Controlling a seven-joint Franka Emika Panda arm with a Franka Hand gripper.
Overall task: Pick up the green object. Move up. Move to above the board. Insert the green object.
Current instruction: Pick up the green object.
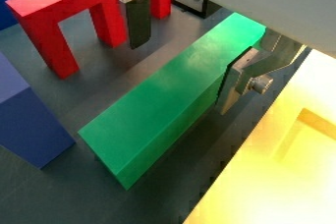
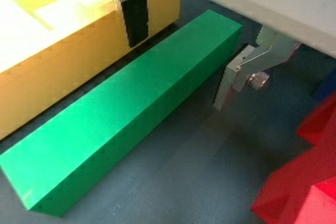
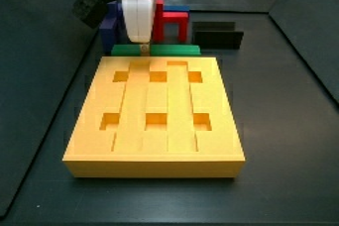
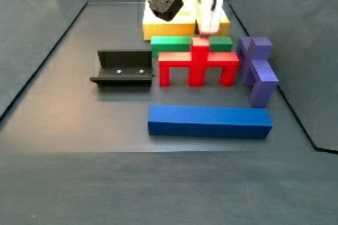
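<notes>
The green object [image 1: 164,105] is a long bar lying flat on the floor between the board [image 1: 282,169] and the red piece [image 1: 66,17]. It also shows in the other wrist view [image 2: 125,120] and in both side views [image 3: 155,48] [image 4: 192,43]. My gripper [image 1: 191,56] [image 2: 187,53] is open and straddles the middle part of the bar. One finger [image 1: 138,20] stands clear on the red-piece side and the other finger [image 1: 245,76] is close to the bar's board side. In the side views the gripper [image 3: 137,27] [image 4: 205,14] is low over the bar, just behind the board [image 3: 153,106].
The red cross-shaped piece [image 4: 199,66] stands next to the green bar. A long blue block [image 4: 209,120] lies further off, and a dark blue stepped piece [image 4: 258,66] stands beside the red one. The fixture [image 4: 122,69] [image 3: 219,35] stands on the floor.
</notes>
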